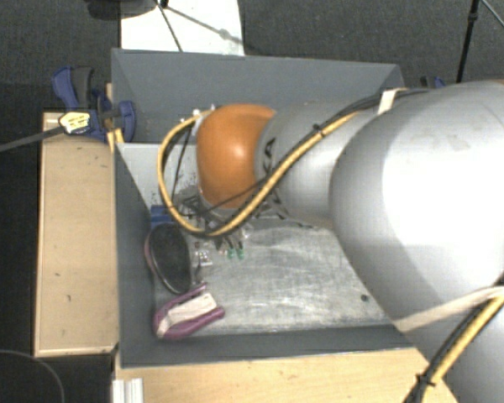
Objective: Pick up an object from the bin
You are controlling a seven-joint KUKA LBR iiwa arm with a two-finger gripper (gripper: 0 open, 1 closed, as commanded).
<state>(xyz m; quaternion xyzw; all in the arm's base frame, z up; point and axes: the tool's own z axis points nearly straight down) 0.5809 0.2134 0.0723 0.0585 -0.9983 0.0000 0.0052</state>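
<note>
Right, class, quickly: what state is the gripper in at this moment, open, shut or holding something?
Gripper: cannot be told; it is at the left of the bin, next to a dark oval thing.

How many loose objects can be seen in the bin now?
3. A dark oval object by the left wall, a purple-and-white object near the front-left corner, a small blue piece behind the oval. The arm may hide more.

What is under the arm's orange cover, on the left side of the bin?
Below the orange cover, a dark oval disc lies by the left wall of the bin, with a blue thing beside it. The cover hides whatever lies straight beneath it.
</note>
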